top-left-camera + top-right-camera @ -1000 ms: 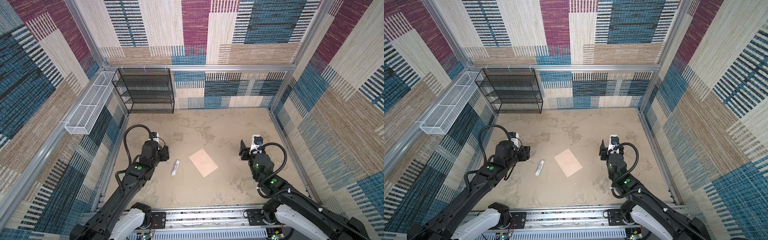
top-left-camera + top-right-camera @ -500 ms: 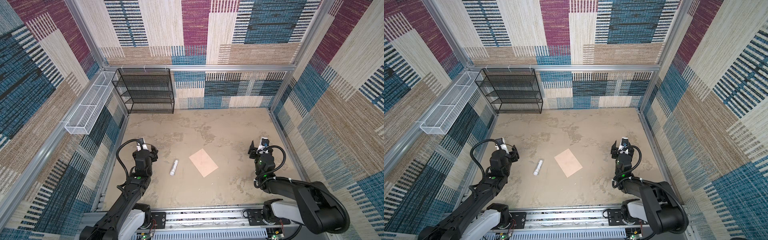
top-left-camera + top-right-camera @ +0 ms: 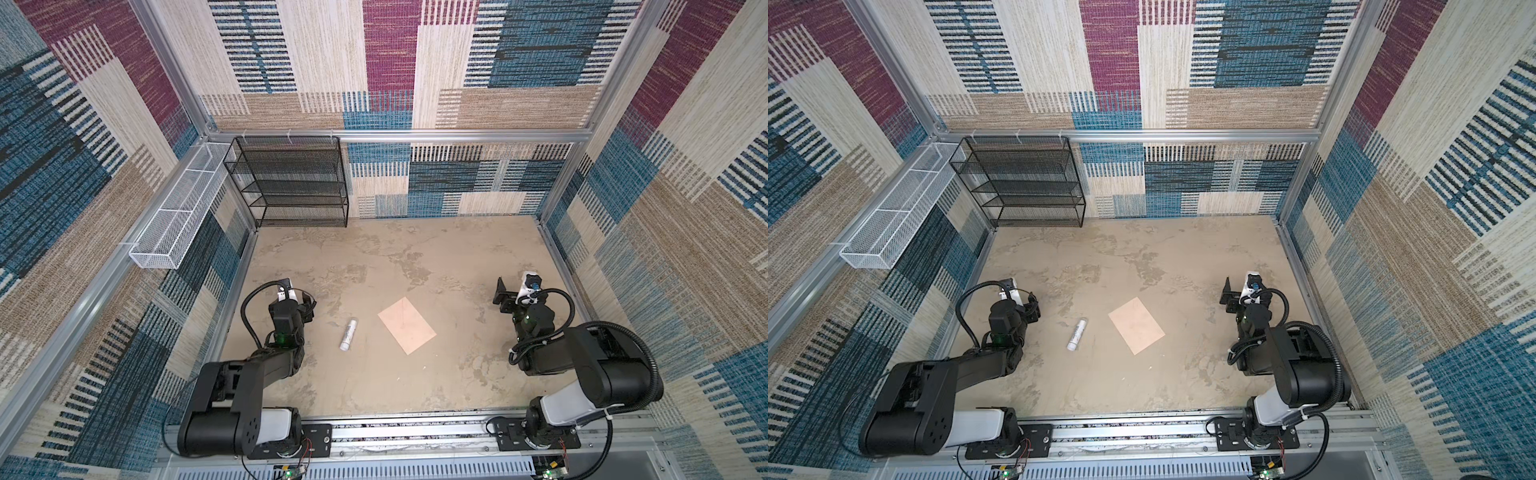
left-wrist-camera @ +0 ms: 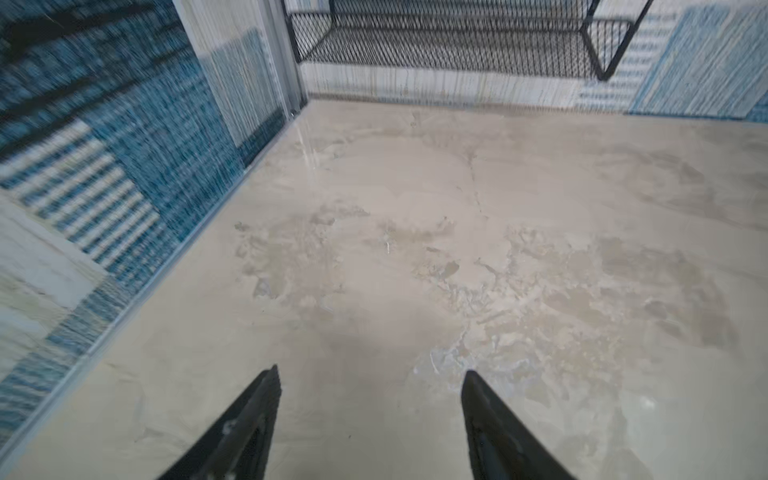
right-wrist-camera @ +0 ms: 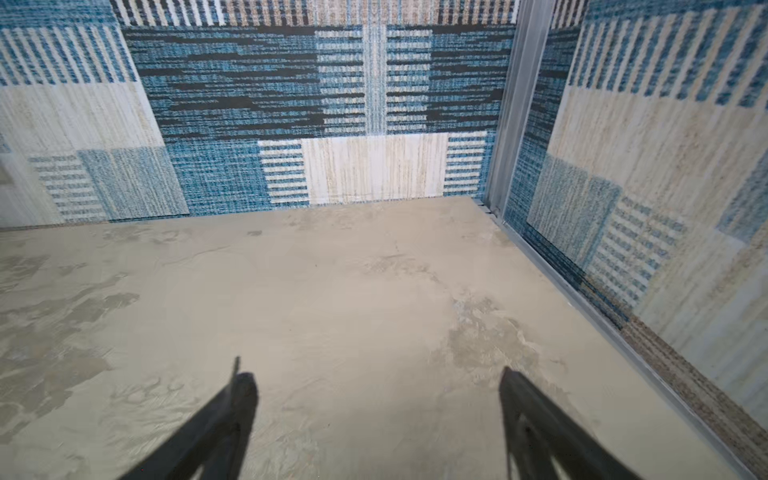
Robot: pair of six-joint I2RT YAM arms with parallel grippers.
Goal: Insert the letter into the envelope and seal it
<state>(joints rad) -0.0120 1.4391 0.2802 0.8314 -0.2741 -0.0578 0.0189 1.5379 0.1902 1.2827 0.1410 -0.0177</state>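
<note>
Between left tool (image 4: pixel 370 372) and right tool (image 5: pixel 374 370) | envelope (image 3: pixel 407 325) (touching neither) | jaws apart on both

Only one plain face of the envelope (image 3: pixel 407 325) shows, underside hidden; print on the white tube (image 3: pixel 348 334) too small to read. Wrist views cut the left pincer (image 4: pixel 370 376) and right pincer (image 5: pixel 372 374) off at the edge; black rack (image 4: pixel 449 45) cropped too, side wall (image 4: pixel 104 145) blurred.
</note>
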